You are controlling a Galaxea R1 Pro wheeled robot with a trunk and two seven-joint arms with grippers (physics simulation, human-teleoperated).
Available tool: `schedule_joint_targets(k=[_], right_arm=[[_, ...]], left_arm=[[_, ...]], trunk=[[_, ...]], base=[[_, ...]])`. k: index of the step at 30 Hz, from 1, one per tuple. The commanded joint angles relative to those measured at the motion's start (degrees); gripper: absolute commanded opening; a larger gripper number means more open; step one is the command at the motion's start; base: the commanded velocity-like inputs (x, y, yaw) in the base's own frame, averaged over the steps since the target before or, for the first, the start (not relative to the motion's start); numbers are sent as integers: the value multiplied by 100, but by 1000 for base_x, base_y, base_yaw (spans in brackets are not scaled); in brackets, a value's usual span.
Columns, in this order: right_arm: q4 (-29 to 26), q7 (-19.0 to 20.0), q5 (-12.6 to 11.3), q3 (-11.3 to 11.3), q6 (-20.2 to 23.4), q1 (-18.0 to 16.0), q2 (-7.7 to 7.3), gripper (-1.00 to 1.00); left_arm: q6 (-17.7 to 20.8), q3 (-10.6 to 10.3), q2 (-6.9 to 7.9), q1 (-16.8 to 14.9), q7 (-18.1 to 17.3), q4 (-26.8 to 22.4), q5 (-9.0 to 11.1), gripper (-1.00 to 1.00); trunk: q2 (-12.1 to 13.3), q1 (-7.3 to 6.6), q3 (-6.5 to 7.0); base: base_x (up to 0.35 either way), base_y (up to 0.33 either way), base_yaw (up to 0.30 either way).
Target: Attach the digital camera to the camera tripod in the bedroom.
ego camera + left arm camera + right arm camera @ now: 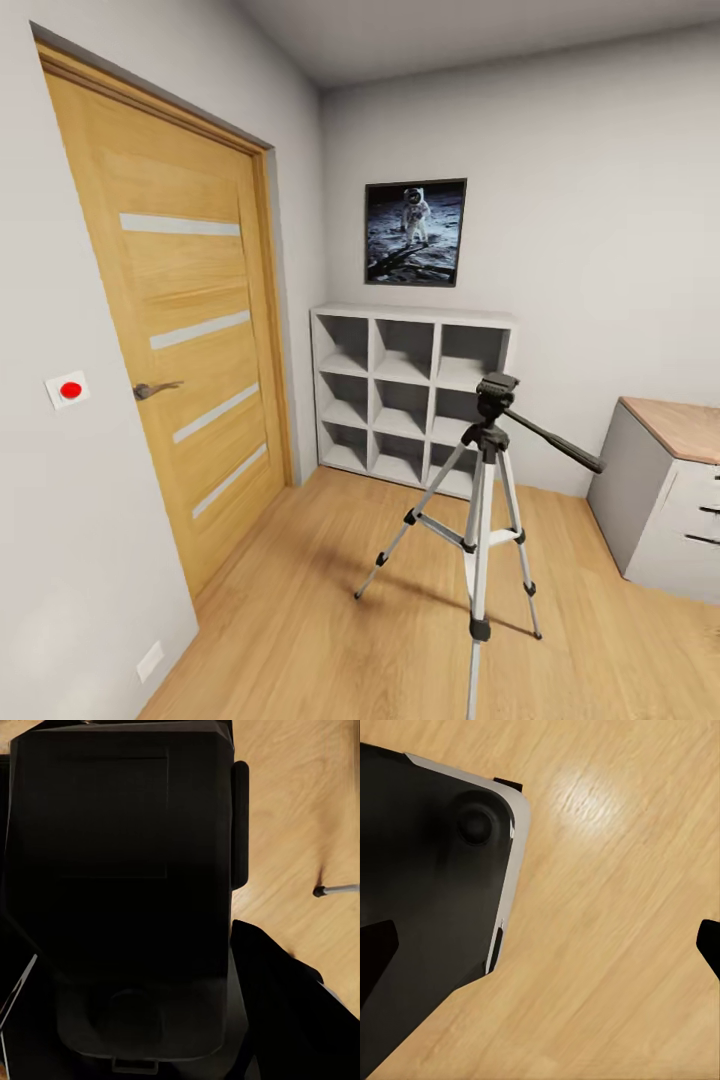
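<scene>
the silver-legged camera tripod with black head [487, 500] stands on the light plank floor [300, 620] near the grey cube shelf [410, 395]. i cannot tell either pincer's state. driving closer risks the base clipping a splayed leg.

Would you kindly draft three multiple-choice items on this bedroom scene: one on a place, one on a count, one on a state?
1. Where does the camera tripod stand?
A. On the wooden floor before the cube shelf
B. On top of the drawer cabinet
C. Against the door

2. How many pale stripes cross the wooden door?
A. Two
B. Four
C. Six

3. What is the tripod's head carrying?
A. A white lamp globe
B. A mounted camera
C. Nothing, it is bare

Answers: 1 A, its three legs rest on the planks before the shelf; 2 B, four stripes show down the door; 3 C, nothing sits on the black head.
</scene>
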Motion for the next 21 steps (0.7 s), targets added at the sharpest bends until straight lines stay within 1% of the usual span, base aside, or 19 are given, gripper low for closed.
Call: schedule_joint_targets(k=[1, 5, 9, 21], right_arm=[[18, 14, 39, -49, -30, -7, -3, 100], [18, 14, 39, -49, -30, -7, -3, 100], [18, 14, 39, -49, -30, -7, -3, 100], [18, 14, 39, -49, -30, -7, -3, 100]], left_arm=[[-4, -49, 2, 0, -23, 4, 47, -100], [-6, -49, 2, 0, -23, 1, 47, -100], [-6, -49, -1, 0, -23, -2, 47, -100], [-6, -49, -5, 0, -23, -3, 31, -100]], trunk=[[-4, 2, -2], [-4, 2, -2], [-4, 2, -2], [-4, 2, -2]], base=[[0, 0, -247], [18, 11, -247], [123, 106, -247], [225, 209, -247]])
